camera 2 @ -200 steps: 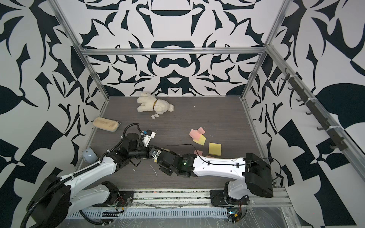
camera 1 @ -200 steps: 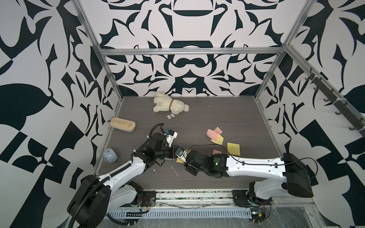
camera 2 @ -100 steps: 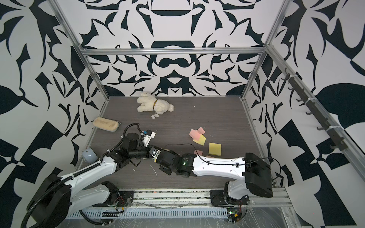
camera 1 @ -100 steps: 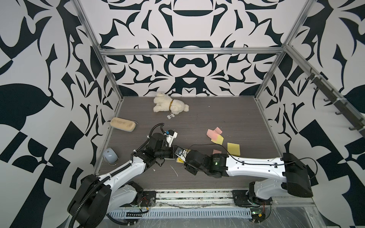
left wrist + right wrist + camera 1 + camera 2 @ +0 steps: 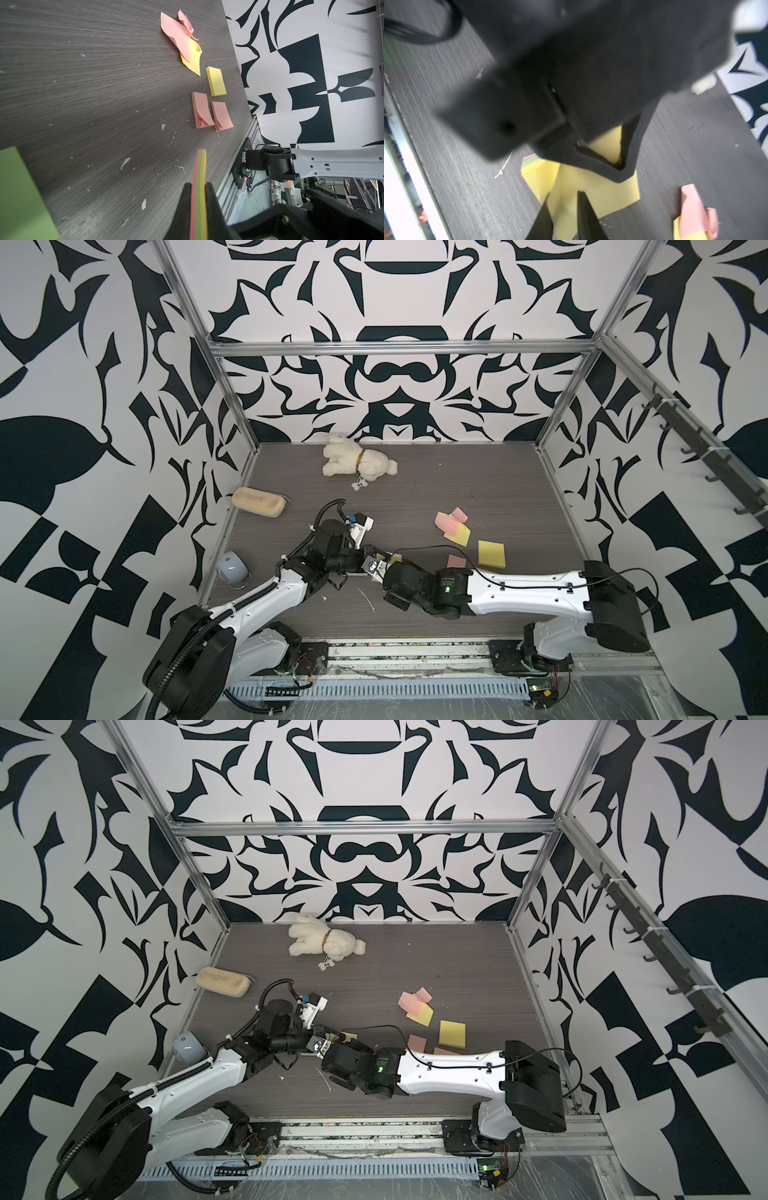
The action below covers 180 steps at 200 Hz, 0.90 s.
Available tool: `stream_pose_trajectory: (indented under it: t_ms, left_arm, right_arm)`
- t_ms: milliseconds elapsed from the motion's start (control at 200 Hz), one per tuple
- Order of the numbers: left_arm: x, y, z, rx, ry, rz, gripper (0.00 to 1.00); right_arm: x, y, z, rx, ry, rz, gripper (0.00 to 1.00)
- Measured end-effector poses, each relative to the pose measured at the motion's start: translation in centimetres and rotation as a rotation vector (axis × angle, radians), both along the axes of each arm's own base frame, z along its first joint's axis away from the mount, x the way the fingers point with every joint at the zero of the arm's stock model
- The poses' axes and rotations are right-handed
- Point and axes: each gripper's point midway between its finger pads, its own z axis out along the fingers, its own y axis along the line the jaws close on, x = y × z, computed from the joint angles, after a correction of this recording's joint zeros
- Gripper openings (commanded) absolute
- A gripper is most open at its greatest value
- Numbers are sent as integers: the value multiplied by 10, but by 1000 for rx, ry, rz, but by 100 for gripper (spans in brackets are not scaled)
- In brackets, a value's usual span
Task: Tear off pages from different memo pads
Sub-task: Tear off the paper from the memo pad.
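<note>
The likeliest failure is that the right gripper nips several sheets or none. Its jaws stand a narrow gap apart with the yellow page showing between them, not visibly pinched, and so thin a sheet can slip out as they close. A pull at a steep angle could tear the page across instead of peeling it at the glued edge. It could also drag the whole striped memo pad out of the left gripper, which is clamped tight on it, edge-on. The two grippers meet almost tip to tip, so a knock between them is a further risk. The pad is a slim block layered pink, green and yellow, its yellow face turned toward the right gripper, and that top sheet looks creased near one corner. Well beyond the left gripper lie loose pages, curled pink over yellow. Nearer it are a yellow pad and two pink pads, and a green pad sits close by it.
</note>
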Motion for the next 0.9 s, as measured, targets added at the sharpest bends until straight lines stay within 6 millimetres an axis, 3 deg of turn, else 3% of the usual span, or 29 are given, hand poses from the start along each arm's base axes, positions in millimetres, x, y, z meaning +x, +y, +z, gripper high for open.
stream_pose_trajectory:
  t_ms: [165, 405, 485, 685, 900]
  left_arm:
    - [0, -1, -3, 1, 17, 2, 0]
    - [0, -1, -2, -1, 22, 5, 1]
    - [0, -1, -2, -2, 22, 6, 8]
    - [-2, 2, 1, 15, 24, 10, 37]
    - [5, 7, 30, 16, -69, 41, 53]
  right_arm:
    - [0, 6, 9, 8, -41, 14, 19]
    - [1, 9, 1, -30, -59, 28, 0]
    - [2, 8, 2, -37, -72, 27, 0]
    - [7, 5, 9, -46, -108, 24, 0]
    - [20, -3, 22, -26, -127, -2, 0]
